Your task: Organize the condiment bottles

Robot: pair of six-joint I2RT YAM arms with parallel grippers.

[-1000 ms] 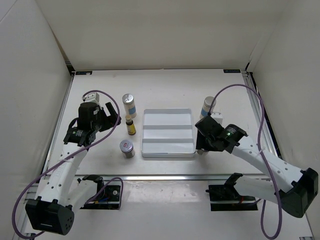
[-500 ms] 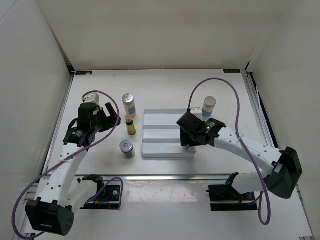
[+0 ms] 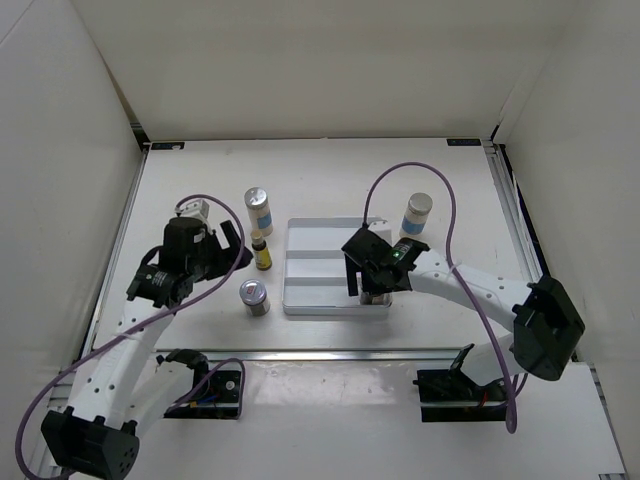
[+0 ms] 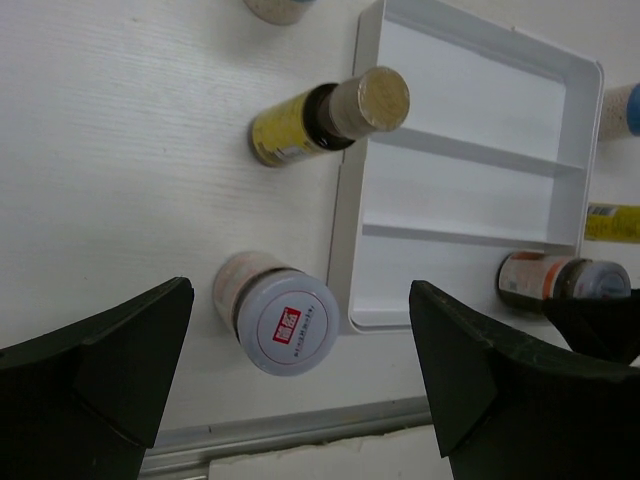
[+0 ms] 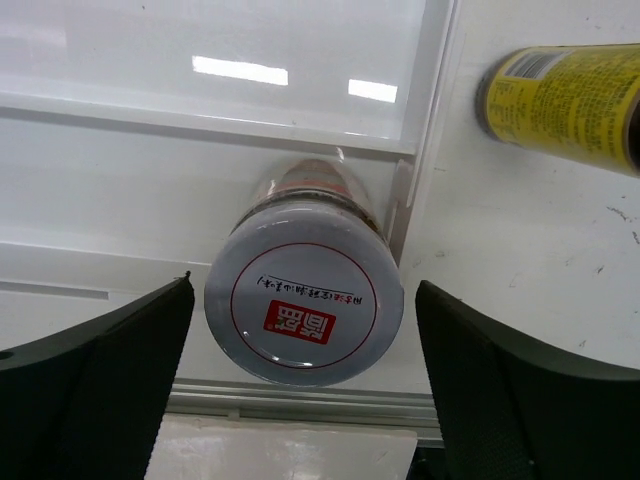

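A white tray [image 3: 300,300] with three compartments lies at mid-table. Left of it stand a white blue-labelled bottle [image 3: 258,208], a yellow bottle [image 3: 262,252] and a silver-lidded jar [image 3: 254,297]. My left gripper [image 3: 215,258] is open and empty; in the left wrist view [image 4: 300,292] it hovers over that jar [image 4: 288,322]. My right gripper [image 3: 372,283] is open, its fingers on either side of a second jar [image 5: 303,305] without touching it. That jar stands in the tray's near compartment against the right wall [image 5: 420,140]. Right of the tray are a second yellow bottle [image 5: 570,95] and white bottle [image 3: 416,214].
White walls enclose the table on three sides. A metal rail [image 3: 320,352] runs along the near edge, just in front of the tray. The right arm's purple cable [image 3: 400,175] arcs over the tray's far right corner.
My right arm has moved left from beside the tray to over its near right corner, where the jar now stands. My left gripper has shifted toward the near jar.
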